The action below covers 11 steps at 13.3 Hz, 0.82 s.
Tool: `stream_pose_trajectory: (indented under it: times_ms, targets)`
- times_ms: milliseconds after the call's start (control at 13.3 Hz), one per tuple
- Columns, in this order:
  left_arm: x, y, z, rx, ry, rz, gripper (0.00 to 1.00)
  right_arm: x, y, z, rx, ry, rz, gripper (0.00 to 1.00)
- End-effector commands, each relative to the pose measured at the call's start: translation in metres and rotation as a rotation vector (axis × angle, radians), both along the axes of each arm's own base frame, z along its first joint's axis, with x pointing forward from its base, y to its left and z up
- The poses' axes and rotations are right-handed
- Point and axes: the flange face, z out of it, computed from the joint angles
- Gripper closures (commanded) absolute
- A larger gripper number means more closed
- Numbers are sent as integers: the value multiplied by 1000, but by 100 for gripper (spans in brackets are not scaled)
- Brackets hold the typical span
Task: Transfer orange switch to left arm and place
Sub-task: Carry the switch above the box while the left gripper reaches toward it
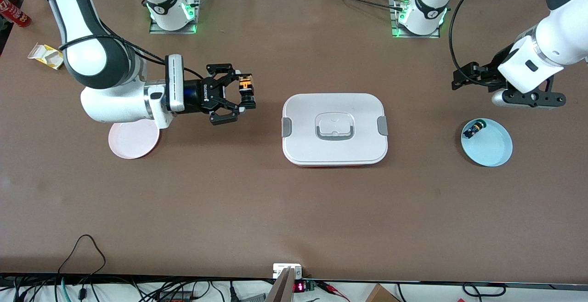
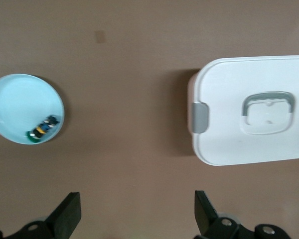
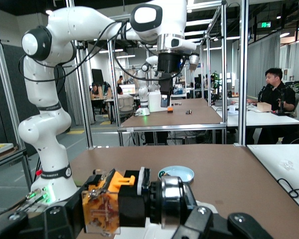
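arms (image 1: 115,63): 2 | switches (image 1: 245,91): 2 | plates (image 1: 133,140): 2 | box (image 1: 335,128): 1

R gripper (image 1: 245,91) up over bare table betw pink plate (image 1: 133,140) and box (image 1: 335,129), wrist horizontal, fingers clamped on orange switch (image 1: 246,88). R arm (image 1: 98,58) overhangs part of pink plate. Box sits mid-table, lid on, grey clips at both ends. L gripper (image 1: 461,77) hangs high above table near blue plate (image 1: 492,148), fingers apart, nothing in them. Blue plate toward L arm's end, w/ small black switch (image 1: 473,129) in it by the rim. Yellow carton (image 1: 46,55) at R arm's end.
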Motion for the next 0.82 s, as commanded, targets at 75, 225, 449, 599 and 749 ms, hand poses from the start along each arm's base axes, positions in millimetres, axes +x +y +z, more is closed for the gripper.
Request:
stream_pose_trajectory:
  times_ms: [75, 225, 449, 599, 749]
  targets:
    - [3, -11, -2, -157, 75, 12, 0, -9, 28, -4, 29, 5, -29, 87]
    - [5, -29, -10, -305, 140, 22, 0, -13, 41, -4, 39, 23, -41, 87]
    - [1, -50, -14, -483, 218, -14, 0, -18, 58, -4, 14, 28, -57, 89]
    - [3, -64, -9, -649, 210, -58, 0, -27, 79, -7, 42, 68, -64, 89]
    - [7, -77, -13, -774, 193, -93, 0, -31, 93, -12, 31, 79, -92, 90]
